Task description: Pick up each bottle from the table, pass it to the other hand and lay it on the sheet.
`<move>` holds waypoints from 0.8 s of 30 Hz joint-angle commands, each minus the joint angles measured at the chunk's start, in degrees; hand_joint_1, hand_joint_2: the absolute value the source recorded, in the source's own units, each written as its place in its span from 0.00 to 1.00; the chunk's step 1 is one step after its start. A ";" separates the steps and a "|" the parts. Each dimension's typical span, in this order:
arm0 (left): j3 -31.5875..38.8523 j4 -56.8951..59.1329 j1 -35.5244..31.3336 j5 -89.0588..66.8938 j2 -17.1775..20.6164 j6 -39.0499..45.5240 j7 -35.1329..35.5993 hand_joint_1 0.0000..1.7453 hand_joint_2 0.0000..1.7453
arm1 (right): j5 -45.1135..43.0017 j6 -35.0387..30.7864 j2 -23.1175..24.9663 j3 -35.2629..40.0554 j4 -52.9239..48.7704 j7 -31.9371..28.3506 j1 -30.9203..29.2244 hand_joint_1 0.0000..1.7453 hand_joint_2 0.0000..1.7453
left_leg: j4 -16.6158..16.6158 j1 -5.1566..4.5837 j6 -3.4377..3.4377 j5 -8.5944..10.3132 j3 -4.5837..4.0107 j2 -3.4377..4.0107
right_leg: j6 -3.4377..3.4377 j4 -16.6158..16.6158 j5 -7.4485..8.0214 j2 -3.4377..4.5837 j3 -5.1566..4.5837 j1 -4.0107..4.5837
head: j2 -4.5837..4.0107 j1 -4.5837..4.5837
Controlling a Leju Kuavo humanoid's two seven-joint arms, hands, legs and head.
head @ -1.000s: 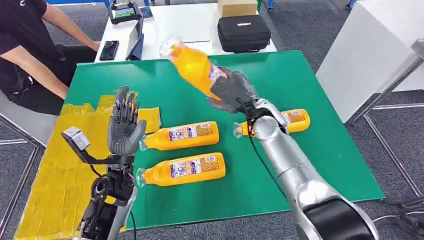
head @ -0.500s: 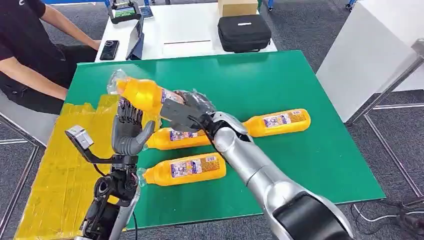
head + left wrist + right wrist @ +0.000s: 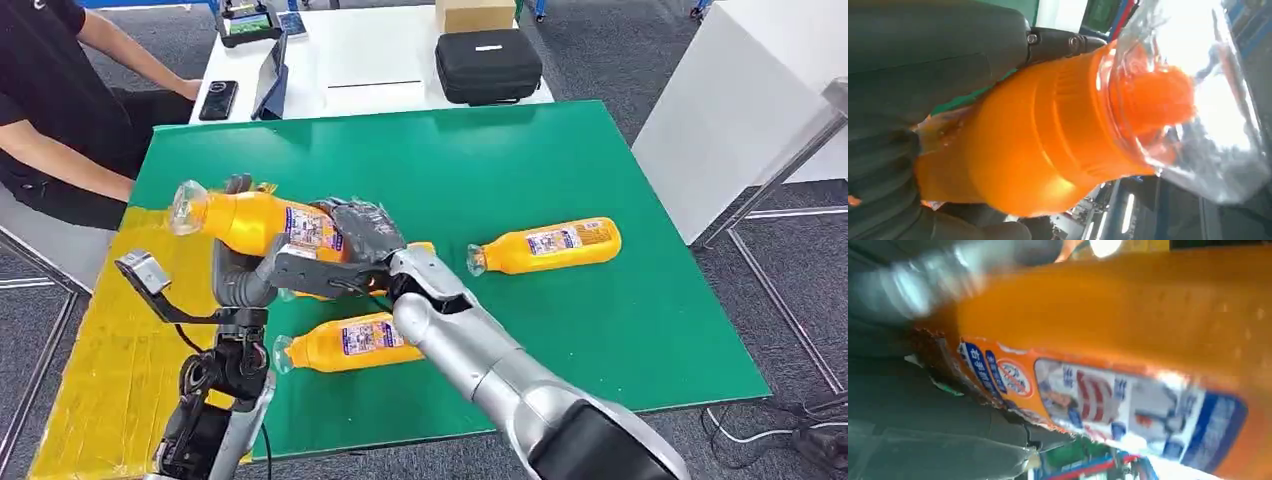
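Right hand point(image 3: 350, 245) clamped round the label end of the held bottle point(image 3: 255, 220), arm reaching across to the left side of the green table point(image 3: 600, 330). Bottle was tilted near-horizontal in the air, clear cap end pointing left, over the table's left edge by the yellow sheet point(image 3: 110, 360). Left hand point(image 3: 245, 275) was raised upright right against the bottle's underside; fingers behind the bottle, but it hadn't closed on it. In the left wrist view the bottle's orange neck and clear cap point(image 3: 1168, 100) sat just past the grey thumb.

Surface: green table top, yellow sheet lying over its near-left corner. Grey carpet floor. White table point(image 3: 370, 55) at the far side carried a black case point(image 3: 488, 65), a cardboard box point(image 3: 475, 14), a tablet point(image 3: 272, 80) and a phone point(image 3: 219, 99). Person point(image 3: 50, 110) in black seated at far left. White cabinet point(image 3: 740, 110) at right.

Count: four orange bottles. One held, one lying at centre-right point(image 3: 548, 245), one lying near-centre point(image 3: 345, 342), one mostly hidden behind the right hand point(image 3: 415, 247).
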 commanded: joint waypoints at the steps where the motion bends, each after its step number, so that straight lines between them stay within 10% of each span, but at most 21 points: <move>1: -3.30 -0.13 -2.09 0.17 0.51 0.31 1.21 0.00 1.00 | 1.05 -0.20 -0.44 11.89 -2.22 1.82 1.03 1.00 1.00 | 0.04 0.02 -0.09 -0.18 0.32 0.07 | -0.02 0.00 -0.20 -0.13 0.38 0.06 | 0.00 0.04; 15: -1.66 -1.42 -2.03 1.44 -0.28 2.69 1.89 0.00 1.00 | -0.62 3.63 -0.44 23.48 -5.53 4.35 6.38 1.00 1.00 | -0.03 0.06 -0.09 -0.08 0.16 0.05 | -0.06 -0.09 -0.10 -0.15 0.17 0.07 | 0.00 0.02; 16: -1.37 -1.55 -1.92 1.53 -0.48 2.82 1.89 0.87 1.00 | -1.38 3.69 -0.44 23.92 -5.52 4.90 6.31 1.00 1.00 | -0.02 0.05 -0.12 -0.16 0.33 0.06 | -0.06 -0.07 -0.20 -0.21 0.35 0.07 | 0.00 0.00; 17: -1.09 -1.73 -1.80 1.65 -0.60 2.98 1.81 1.00 1.00 | -1.80 3.76 -0.44 23.96 -5.56 5.17 6.28 1.00 1.00 | -0.02 0.07 -0.11 -0.13 0.27 0.04 | -0.06 -0.09 -0.17 -0.21 0.30 0.09 | 0.00 0.02; 24: 0.22 -2.73 -1.02 2.10 -1.10 3.46 1.39 1.00 1.00 | -4.70 3.81 -0.44 22.23 -2.26 4.82 4.90 1.00 1.00 | 0.01 0.06 -0.12 -0.13 0.26 -0.01 | -0.06 -0.04 -0.20 -0.27 0.28 0.08 | 0.00 0.00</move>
